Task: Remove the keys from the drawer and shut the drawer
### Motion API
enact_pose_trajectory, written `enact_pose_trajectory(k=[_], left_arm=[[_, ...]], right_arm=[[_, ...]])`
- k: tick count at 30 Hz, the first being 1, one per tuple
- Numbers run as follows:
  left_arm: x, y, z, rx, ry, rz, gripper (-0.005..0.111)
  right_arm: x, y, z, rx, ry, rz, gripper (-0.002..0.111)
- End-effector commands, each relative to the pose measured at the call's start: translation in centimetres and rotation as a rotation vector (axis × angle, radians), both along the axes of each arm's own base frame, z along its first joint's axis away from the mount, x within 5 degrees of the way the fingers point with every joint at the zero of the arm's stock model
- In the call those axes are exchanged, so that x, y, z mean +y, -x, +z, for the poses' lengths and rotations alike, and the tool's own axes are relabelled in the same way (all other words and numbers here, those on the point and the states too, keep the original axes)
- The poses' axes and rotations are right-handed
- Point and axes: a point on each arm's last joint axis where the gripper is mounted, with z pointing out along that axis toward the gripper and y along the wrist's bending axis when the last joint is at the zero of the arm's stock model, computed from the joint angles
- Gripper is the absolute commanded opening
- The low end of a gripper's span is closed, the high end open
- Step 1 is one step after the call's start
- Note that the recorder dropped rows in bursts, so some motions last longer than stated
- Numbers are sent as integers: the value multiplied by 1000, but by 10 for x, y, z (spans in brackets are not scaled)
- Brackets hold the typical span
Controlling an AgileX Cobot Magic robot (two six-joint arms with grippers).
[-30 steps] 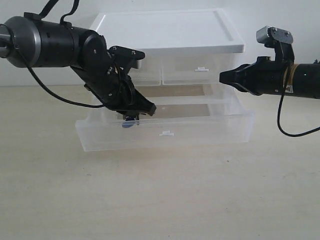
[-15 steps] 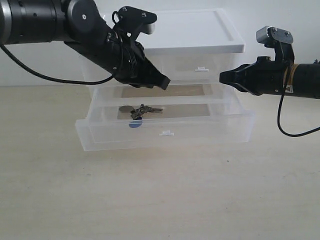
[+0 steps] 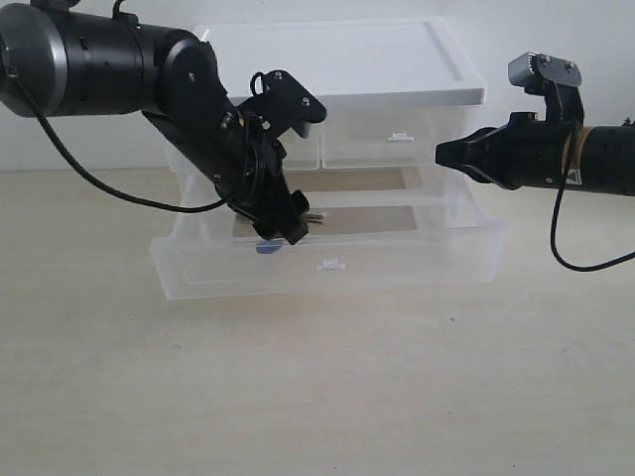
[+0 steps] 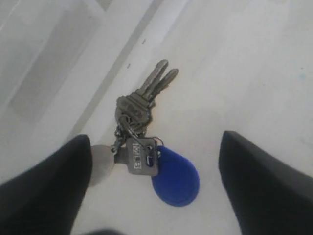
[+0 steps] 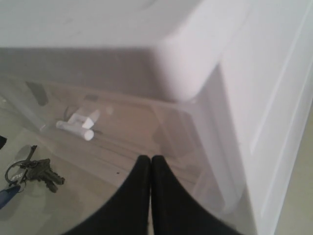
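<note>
Drawer (image 3: 397, 260) open, keys (image 4: 142, 132) lying inside at left, left gripper (image 3: 288, 226) fingers spread astride them, right gripper (image 3: 446, 154) fingers pressed together, well right.

The bench (image 3: 317, 397) is a pale, cream-coloured top with a faint wood grain. Toward its back, close to the light wall (image 3: 556, 30), stands a translucent plastic drawer cabinet (image 3: 327, 59) with a white lid. Its wide lower drawer (image 3: 397, 263) juts forward, low over the bench.
</note>
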Motion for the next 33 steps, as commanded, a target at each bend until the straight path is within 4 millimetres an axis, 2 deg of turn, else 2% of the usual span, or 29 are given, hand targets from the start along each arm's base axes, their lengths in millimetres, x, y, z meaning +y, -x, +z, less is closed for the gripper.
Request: enact_pose_trajectory(k=[1, 4, 7, 10, 13, 15, 16, 17, 19, 21, 27, 33], left_arm=[[-2, -5, -11, -41, -61, -79, 68], [-1, -10, -20, -100, -156, -184, 67], [0, -13, -23, -125, -188, -204, 63], [0, -11, -24, -102, -186, -198, 60], [0, -10, -35, -49, -198, -197, 53], [0, -9, -48, -6, -224, -205, 29], [0, -10, -53, 4, -229, -208, 9], [0, -10, -54, 9, -235, -216, 5], [0, -5, -53, 40, -236, -244, 4], [-3, 9, -40, 126, -190, -338, 4], [-5, 22, -7, 130, -94, -378, 4], [-7, 26, 3, 114, -57, -400, 4]], right_arm=[[-6, -5, 5, -7, -4, -53, 0], [-6, -5, 5, -7, -4, -53, 0], [-6, -5, 5, -7, -4, -53, 0], [-6, -5, 5, -8, -3, -52, 0], [-6, -5, 5, -8, -3, -52, 0], [-6, -5, 5, -8, -3, -52, 0], [-6, -5, 5, -8, -3, -52, 0], [-6, -5, 5, -8, -3, -52, 0], [-6, -5, 5, -7, -2, -54, 0], [-6, -5, 4, -5, 2, -57, 0], [-7, -6, 4, -1, 6, -64, 0], [-7, -6, 3, 1, 10, -69, 0]])
